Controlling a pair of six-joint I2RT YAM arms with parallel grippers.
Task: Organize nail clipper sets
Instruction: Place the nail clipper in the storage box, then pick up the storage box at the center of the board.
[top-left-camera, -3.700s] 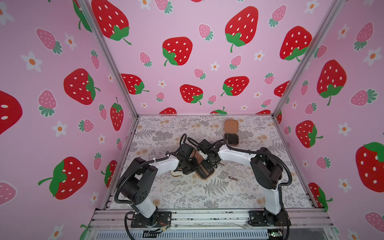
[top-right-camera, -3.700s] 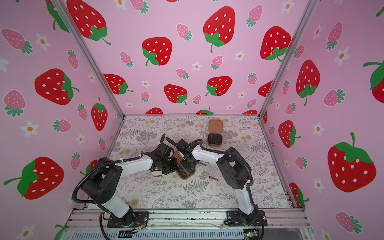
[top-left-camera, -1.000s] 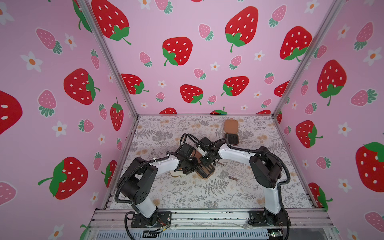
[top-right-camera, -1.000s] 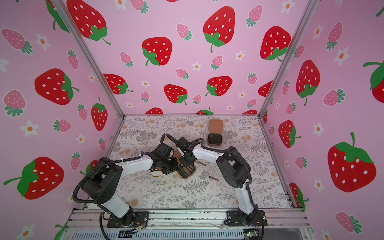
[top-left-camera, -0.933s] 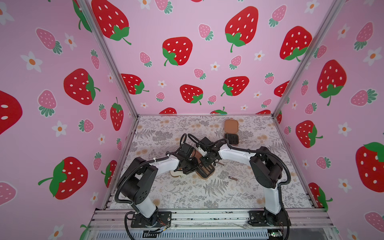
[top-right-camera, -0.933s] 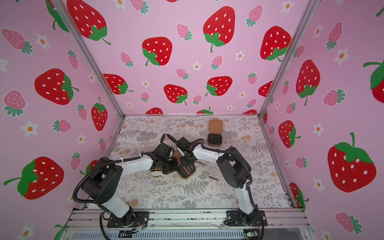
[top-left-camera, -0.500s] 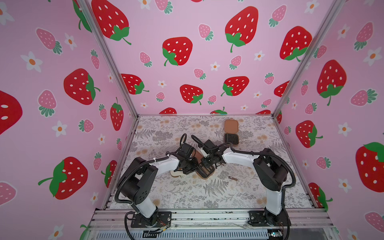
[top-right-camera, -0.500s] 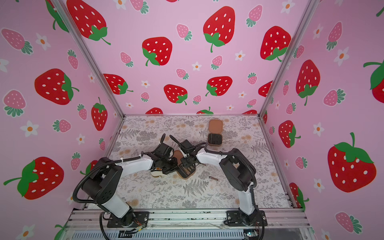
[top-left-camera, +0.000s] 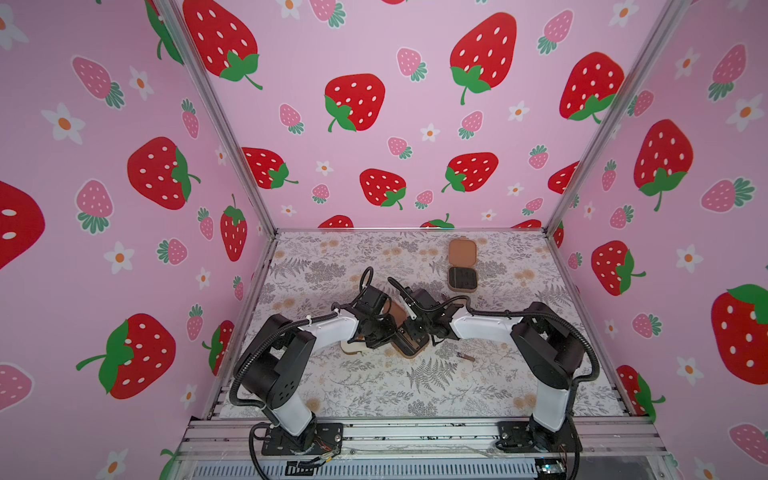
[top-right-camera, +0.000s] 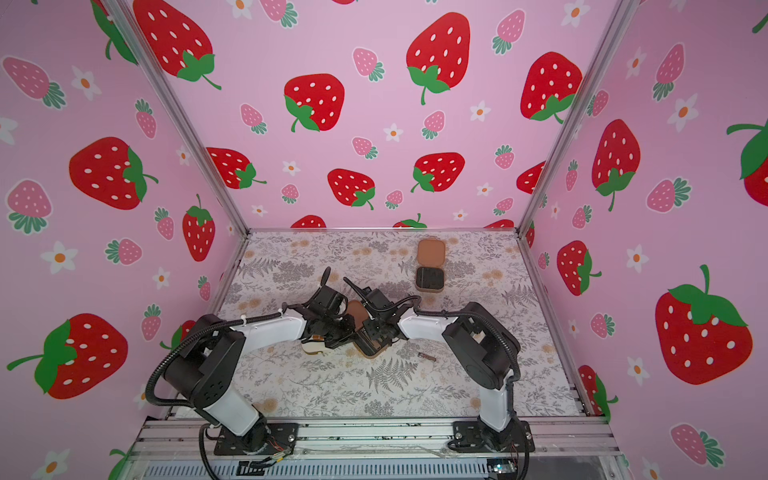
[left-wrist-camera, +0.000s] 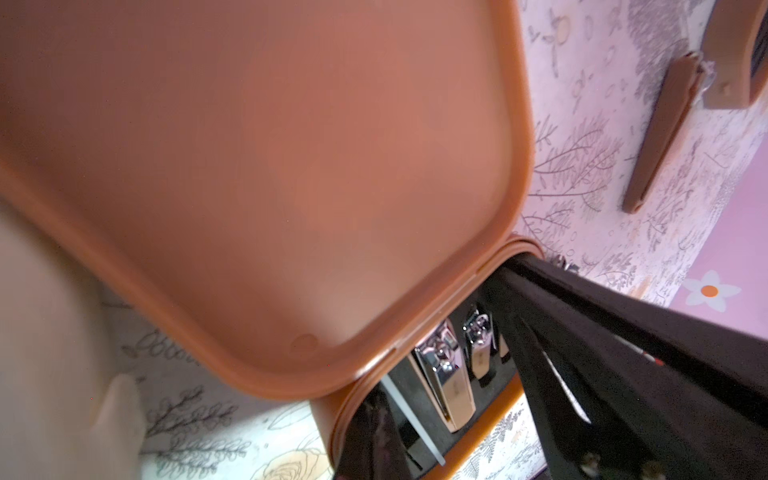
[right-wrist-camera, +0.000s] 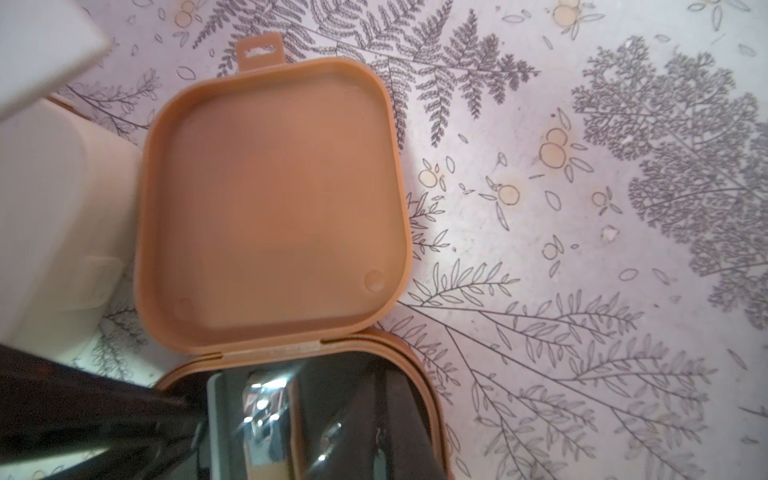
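Left gripper (top-left-camera: 390, 337) clenched tight, nothing seen between its fingers, tips down at the hinge-side corner of the open brown case (top-left-camera: 411, 353) in the middle of the table (top-left-camera: 374, 395). On the opposite side of that same case, right gripper (top-left-camera: 409, 330) with jaws drawn nearly together, fingertips (right-wrist-camera: 399, 419) lowered over the black tray (left-wrist-camera: 401, 388); cannot tell whether anything thin is pinched. Inside the case, shiny metal clippers (left-wrist-camera: 446, 374) side by side in their slots, with a flat grey file (left-wrist-camera: 411, 415) next to them. Hinged fully back, the lid (right-wrist-camera: 270, 199) of the case, bare inside facing up. Just beside that lid, on the side of the left arm (top-left-camera: 332, 328) and partly under it, a cream case (top-right-camera: 312, 349). Beyond the open brown case toward the back wall (top-left-camera: 374, 124), well apart, a second brown case (top-left-camera: 462, 266), also open, dark inside showing. Near the open brown case on the right arm's side, a small dark tool (top-left-camera: 466, 356) loose on the table. Between the two brown cases, a slim brown tool (left-wrist-camera: 660, 129) flat on the table.
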